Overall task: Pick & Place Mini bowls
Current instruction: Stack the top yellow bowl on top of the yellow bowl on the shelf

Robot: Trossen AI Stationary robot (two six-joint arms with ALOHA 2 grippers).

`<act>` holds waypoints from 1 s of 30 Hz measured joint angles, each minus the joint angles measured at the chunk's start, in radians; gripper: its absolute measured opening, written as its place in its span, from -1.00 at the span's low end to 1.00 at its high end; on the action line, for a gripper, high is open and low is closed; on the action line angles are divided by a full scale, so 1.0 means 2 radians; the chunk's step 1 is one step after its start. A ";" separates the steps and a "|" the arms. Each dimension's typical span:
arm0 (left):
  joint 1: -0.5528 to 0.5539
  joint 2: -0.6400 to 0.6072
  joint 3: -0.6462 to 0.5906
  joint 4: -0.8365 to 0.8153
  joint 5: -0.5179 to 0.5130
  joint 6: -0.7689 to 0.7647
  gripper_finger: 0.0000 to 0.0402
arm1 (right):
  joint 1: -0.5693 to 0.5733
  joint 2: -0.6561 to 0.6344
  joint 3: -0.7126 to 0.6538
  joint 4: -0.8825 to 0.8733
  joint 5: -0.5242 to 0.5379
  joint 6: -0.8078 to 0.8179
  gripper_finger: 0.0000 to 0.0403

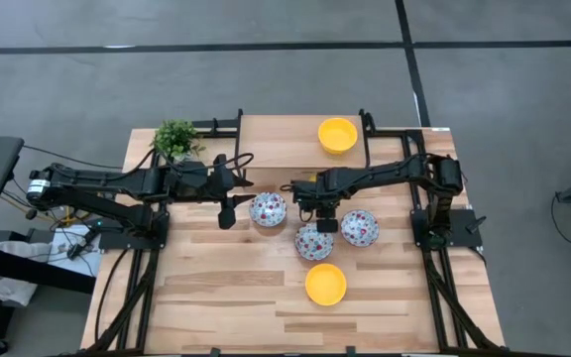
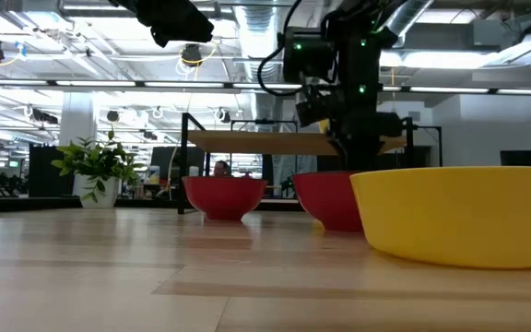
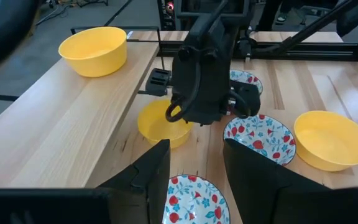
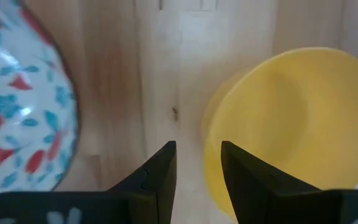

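— Where are the bowls sitting right now?

— Spread over the wooden worktop [image 1: 216, 297]. One yellow bowl [image 1: 337, 135] is up at the far edge, another yellow bowl [image 1: 325, 284] sits alone near the front. Three floral bowls cluster in the middle: one floral bowl [image 1: 268, 209] to the left, a second floral bowl [image 1: 314, 241] and a third floral bowl [image 1: 359, 227] just beside each other.

— And the third yellow one?

— From above it's hidden under the right arm. The left wrist camera shows that yellow bowl [image 3: 161, 124] resting on the wood right beneath the right arm's wrist.

— What's the right gripper [image 4: 197, 163] doing?

— It points straight down, jaws apart, nothing between them. One jaw hangs over the rim of that yellow bowl [image 4: 278, 124], the other over bare wood, with a floral bowl [image 4: 23, 106] off to the side.

— The left gripper [image 1: 228, 215]?

— It hangs just left of the leftmost floral bowl, jaws apart too, holding nothing.

— Anything else?

— A little potted plant [image 1: 175, 139] at the far left corner.
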 joint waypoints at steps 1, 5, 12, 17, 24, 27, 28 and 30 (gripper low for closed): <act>0.000 0.000 0.000 0.000 0.000 0.000 -0.25 | 0.000 0.000 -0.002 0.001 0.005 -0.001 -0.43; 0.000 0.000 0.000 0.000 0.000 0.000 -0.25 | -0.001 0.000 -0.014 0.014 0.005 -0.001 -0.43; 0.000 0.000 0.000 -0.002 0.000 0.003 -0.25 | 0.000 0.000 -0.033 0.027 0.005 0.000 -0.45; 0.000 0.000 0.000 -0.002 0.000 0.004 -0.25 | 0.004 0.000 -0.033 0.030 0.005 0.000 -0.69; 0.000 0.000 0.000 -0.002 -0.001 0.004 -0.25 | 0.006 0.000 -0.033 0.029 0.004 0.003 -0.94; 0.000 0.000 0.000 -0.002 -0.003 0.004 -0.25 | 0.006 0.000 -0.033 0.027 0.005 0.004 -0.98; 0.000 0.000 0.000 -0.002 -0.003 0.004 -0.25 | 0.006 -0.001 -0.033 0.026 0.005 0.004 -0.98; 0.000 0.000 0.000 -0.002 -0.003 0.004 -0.25 | 0.006 -0.002 -0.033 0.026 0.005 0.007 -0.97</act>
